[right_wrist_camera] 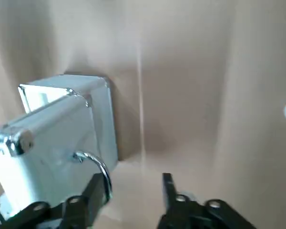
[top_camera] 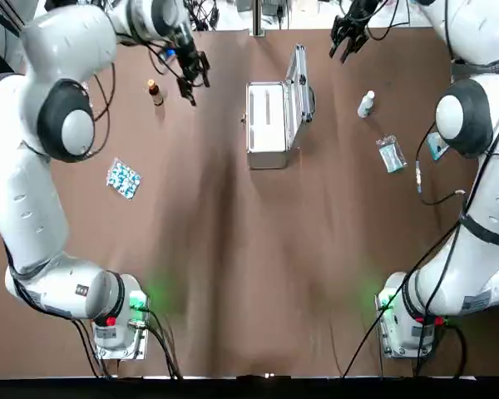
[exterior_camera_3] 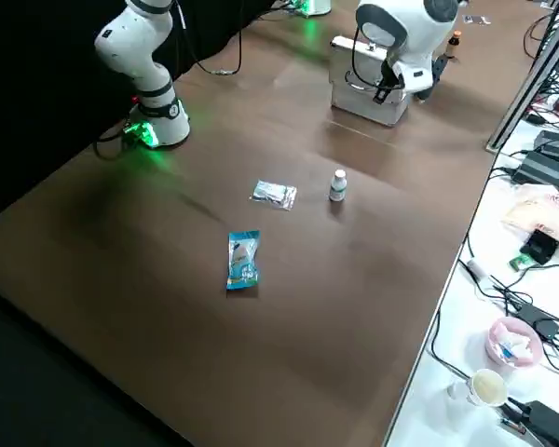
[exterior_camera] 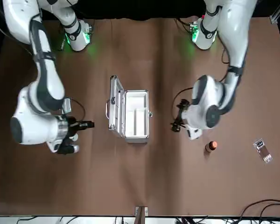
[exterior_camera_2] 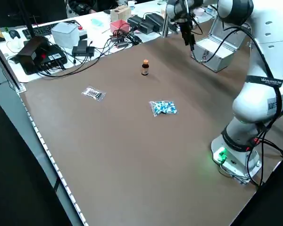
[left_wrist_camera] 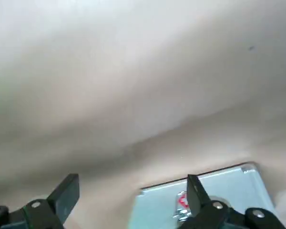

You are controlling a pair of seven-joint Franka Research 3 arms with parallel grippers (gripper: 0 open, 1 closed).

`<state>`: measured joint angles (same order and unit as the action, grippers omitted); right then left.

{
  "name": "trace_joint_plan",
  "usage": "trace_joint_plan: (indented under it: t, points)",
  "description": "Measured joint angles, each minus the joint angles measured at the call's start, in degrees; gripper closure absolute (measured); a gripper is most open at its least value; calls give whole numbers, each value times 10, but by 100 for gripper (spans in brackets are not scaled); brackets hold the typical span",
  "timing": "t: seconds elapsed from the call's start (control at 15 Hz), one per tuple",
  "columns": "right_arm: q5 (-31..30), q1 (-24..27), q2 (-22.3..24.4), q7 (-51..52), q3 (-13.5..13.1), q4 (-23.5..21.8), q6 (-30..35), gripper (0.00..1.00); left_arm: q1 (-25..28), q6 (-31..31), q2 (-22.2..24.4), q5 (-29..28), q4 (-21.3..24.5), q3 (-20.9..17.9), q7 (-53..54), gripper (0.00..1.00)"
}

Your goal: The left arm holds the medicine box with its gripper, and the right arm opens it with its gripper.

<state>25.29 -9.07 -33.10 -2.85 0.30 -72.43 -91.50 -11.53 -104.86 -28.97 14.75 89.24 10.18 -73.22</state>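
Top view, medicine box (top_camera: 266, 125): it sits open on the brown table (top_camera: 233, 274) with its lid standing up. It lies between the two grippers.
Top view, left gripper (top_camera: 191, 79): its fingers are spread and hold nothing. The box is near, on its right side, and does not touch it. A small brown bottle (top_camera: 155, 91) stands just beside it on its other side.
Top view, right gripper (top_camera: 348, 37): its fingers are spread and empty. The lid of the box is near, to its left and a bit closer to the robot, with a gap in between.
Front view, medicine box (exterior_camera: 135, 116): the white inside shows. Each gripper is off to one side of it, and neither touches it.
Left side view, left gripper (exterior_camera_2: 189, 37): it hangs above the table, and the box (exterior_camera_2: 216, 52) stands just past it.
Right side view, medicine box (exterior_camera_3: 365, 93): the end of the right arm is close in front of it. I cannot tell the gap here.
Left wrist view, left gripper (left_wrist_camera: 131, 191): its fingers are wide apart. A corner of the box (left_wrist_camera: 224, 188) shows past one fingertip, and nothing is pinched.
Right wrist view, right gripper (right_wrist_camera: 133, 188): its fingers are apart and empty. The box (right_wrist_camera: 62, 129) stands near, off to one side.
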Motion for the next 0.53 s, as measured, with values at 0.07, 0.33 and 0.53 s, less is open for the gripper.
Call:
trace_joint_plan:
  t: [0.07,0.33,0.53]
  points:
    - [-20,5,3,0,0,15,16,32,17,16,13,-3,-2,0,54,1]
    - [-108,18,60,0,-8,45,60,1,62,64,55,-62,-3,0,288,1]
    - [-142,47,116,0,-13,46,135,1,93,65,76,-84,-10,-1,444,1]
